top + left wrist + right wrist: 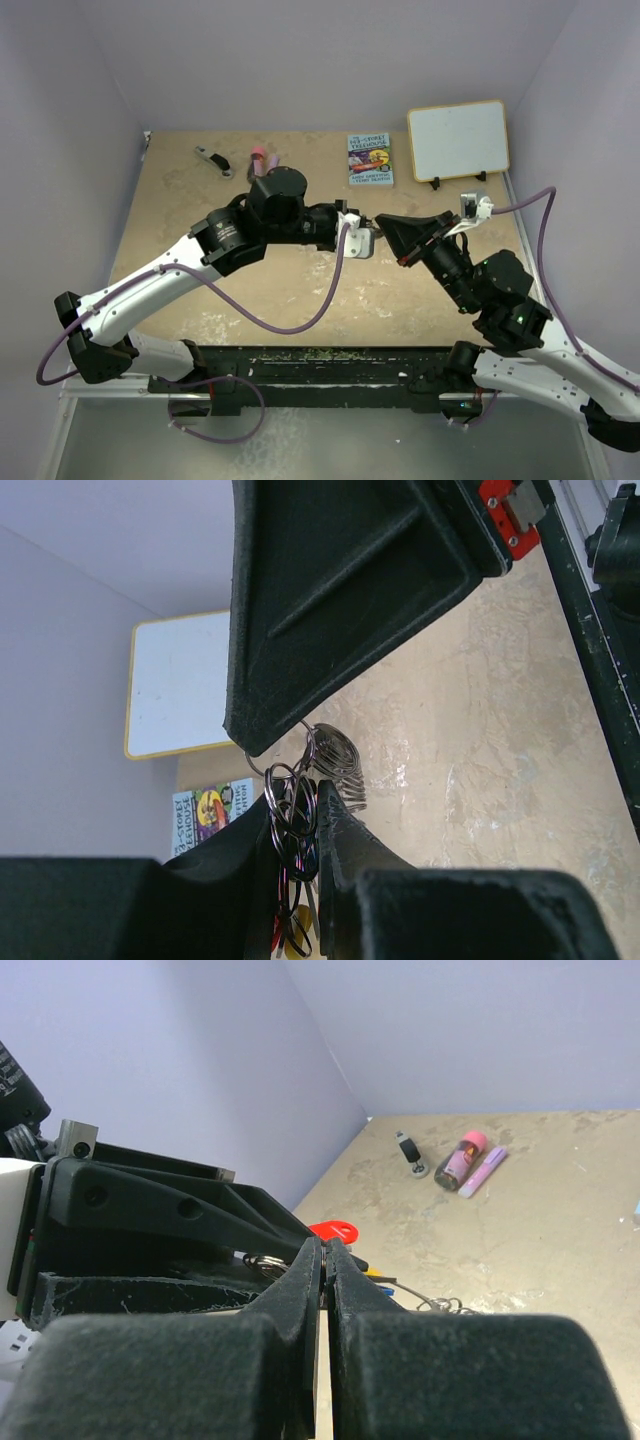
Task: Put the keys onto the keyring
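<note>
Black pads [350,845] of your L gripper [297,812] are pinched on the keyring [338,758]. Its silvery beaded coil pokes out just past the fingertips, w/ a tangle of thin wire loops [281,788] btwn the pads and a yellow stretch further back toward the palm. The keys [334,1230] sit in the same bunch: a red head shows just beyond the tip of your R gripper [322,1252], w/ bits of blue and yellow beside it. R gripper is pressed fully together, its tip touching one thin loop right in front of the L fingertips (can't tell whether that loop is nipped or only nudged).

Risks from here, as I judge them:
- Pull R away w/ the loop caught and you may drag the whole bunch out of the L pinch, since thin wire gives the pads little to bite on.
- If the loop isn't caught, R slides off w/ nothing.
- Hands are tip to tip, so any sideways move knocks finger on finger, and a drop lands on the table [480,740] below them, tangled.
- Loops overlap a lot, so you could work the wrong one. Check both wrist views first.
</note>
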### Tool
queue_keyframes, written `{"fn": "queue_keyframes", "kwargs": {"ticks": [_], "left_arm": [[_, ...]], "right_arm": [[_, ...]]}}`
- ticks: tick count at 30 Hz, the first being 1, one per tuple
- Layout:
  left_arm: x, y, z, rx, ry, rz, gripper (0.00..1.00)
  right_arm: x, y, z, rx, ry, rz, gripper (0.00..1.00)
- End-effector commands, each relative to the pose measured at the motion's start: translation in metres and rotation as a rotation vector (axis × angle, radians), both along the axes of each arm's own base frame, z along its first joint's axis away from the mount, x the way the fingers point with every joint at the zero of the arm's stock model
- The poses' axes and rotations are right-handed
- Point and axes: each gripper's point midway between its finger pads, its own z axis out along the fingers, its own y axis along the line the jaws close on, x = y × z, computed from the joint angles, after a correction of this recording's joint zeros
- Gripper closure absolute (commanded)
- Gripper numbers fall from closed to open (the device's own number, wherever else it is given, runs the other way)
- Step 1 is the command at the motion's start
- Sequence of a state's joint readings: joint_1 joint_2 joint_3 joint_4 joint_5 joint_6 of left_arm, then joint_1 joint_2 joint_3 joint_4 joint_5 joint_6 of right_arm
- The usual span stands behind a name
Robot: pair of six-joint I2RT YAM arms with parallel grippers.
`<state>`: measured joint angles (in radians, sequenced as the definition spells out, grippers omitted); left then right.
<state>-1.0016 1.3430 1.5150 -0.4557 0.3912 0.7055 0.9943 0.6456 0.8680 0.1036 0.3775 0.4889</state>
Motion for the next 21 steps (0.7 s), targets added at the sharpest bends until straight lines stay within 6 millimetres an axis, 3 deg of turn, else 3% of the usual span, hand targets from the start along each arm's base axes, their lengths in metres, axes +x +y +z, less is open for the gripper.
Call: {"fn": "queue_keyframes", "kwargs": {"ticks": [1,10,15,21], "left_arm": [[-0.002,-0.005,0.059,-0.171,-0.04,0.002,0.91],[-0.003,-0.001,0.051,-0.1,-0.182,-0.052,0.92],[-0.009,0.0,0.049,-0.081,-0.244,-0.103,0.92],[-0.012,0.001,0.047,-0.068,-0.299,-0.14,0.92]], "right_arm": [[0.002,-0.003,0.009,0.064,-0.017,-0.02,1.0],[-0.007,-0.002,0.004,0.039,0.019,0.027,1.0],[-0.011,-0.007,0.006,0.038,0.03,0.03,0.85],[-0.009,-0.003,0.007,0.047,0.029,0.031,0.83]]}}
